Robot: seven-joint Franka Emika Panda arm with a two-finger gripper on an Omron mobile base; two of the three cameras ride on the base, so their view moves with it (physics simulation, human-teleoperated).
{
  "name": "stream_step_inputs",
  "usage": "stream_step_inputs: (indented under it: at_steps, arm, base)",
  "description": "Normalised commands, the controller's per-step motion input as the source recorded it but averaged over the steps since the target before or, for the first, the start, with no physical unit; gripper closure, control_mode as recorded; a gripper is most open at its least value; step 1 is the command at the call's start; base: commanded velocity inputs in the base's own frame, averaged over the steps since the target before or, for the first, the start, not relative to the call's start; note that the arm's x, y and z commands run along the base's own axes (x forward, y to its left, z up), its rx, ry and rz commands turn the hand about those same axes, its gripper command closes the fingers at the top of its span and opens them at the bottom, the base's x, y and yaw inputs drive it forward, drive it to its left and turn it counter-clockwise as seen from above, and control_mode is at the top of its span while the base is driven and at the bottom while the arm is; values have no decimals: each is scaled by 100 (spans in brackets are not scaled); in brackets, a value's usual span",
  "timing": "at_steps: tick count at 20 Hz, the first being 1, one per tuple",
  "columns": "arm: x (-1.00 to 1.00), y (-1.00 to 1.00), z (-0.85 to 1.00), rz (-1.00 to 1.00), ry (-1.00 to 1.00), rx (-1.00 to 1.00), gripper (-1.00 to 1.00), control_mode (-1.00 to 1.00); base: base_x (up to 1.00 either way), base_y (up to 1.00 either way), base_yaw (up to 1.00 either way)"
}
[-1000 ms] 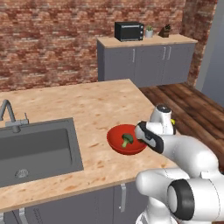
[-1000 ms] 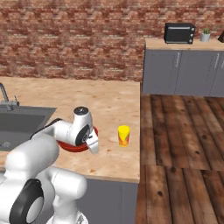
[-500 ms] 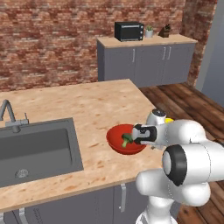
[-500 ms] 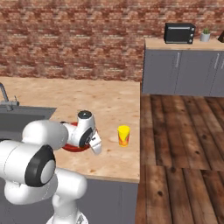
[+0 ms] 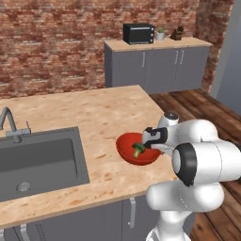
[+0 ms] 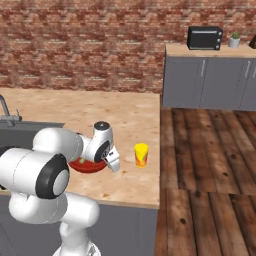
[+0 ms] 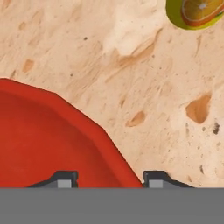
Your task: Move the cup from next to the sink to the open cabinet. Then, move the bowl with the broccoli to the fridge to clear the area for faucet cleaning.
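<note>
The glossy red bowl (image 5: pixel 129 151) sits on the wood counter right of the sink (image 5: pixel 37 160), with the broccoli (image 5: pixel 138 149) inside it. My gripper (image 5: pixel 149 139) is down at the bowl's right rim. In the hand view my gripper (image 7: pixel 109 178) straddles the bowl (image 7: pixel 43 140), one tip over the inside and one just outside the rim, jaws still apart. The yellow cup (image 6: pixel 141 154) stands upright on the counter a little right of the bowl (image 6: pixel 82 166) and my gripper (image 6: pixel 112 162). The cup (image 7: pixel 197 13) sits at the hand view's top right. The open cabinet and fridge are out of view.
The faucet (image 5: pixel 9 123) rises behind the sink at the far left. The counter's right edge (image 6: pixel 159 150) drops to wood flooring close beside the cup. Grey base cabinets (image 5: pixel 155 66) with a black microwave (image 5: pixel 138 33) stand against the brick back wall.
The arm has folded down and the gripper has settled onto the bowl's right rim. Its jaws have narrowed around the rim. The bowl has shifted slightly; the cup has stayed put.
</note>
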Motion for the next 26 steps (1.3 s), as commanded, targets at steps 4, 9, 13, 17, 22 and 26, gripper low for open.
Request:
stream_step_inputs:
  at_steps: [4, 9, 13, 17, 22, 26]
  arm:
    - [0, 0, 0, 0, 0, 0, 100, -100]
    - [-18, 0, 77, -4, -14, 0, 100, -100]
    - [-31, 0, 100, -14, -21, 4, 100, -100]
    - [-50, 0, 100, -15, -23, 14, 100, -100]
    - [-59, -1, 100, -13, -20, 22, 100, -100]
    - [-77, 0, 80, -9, -30, 19, 100, -100]
  base:
    - [0, 0, 0]
    - [0, 0, 0]
    - [0, 0, 0]
    - [0, 0, 0]
    - [0, 0, 0]
    - [0, 0, 0]
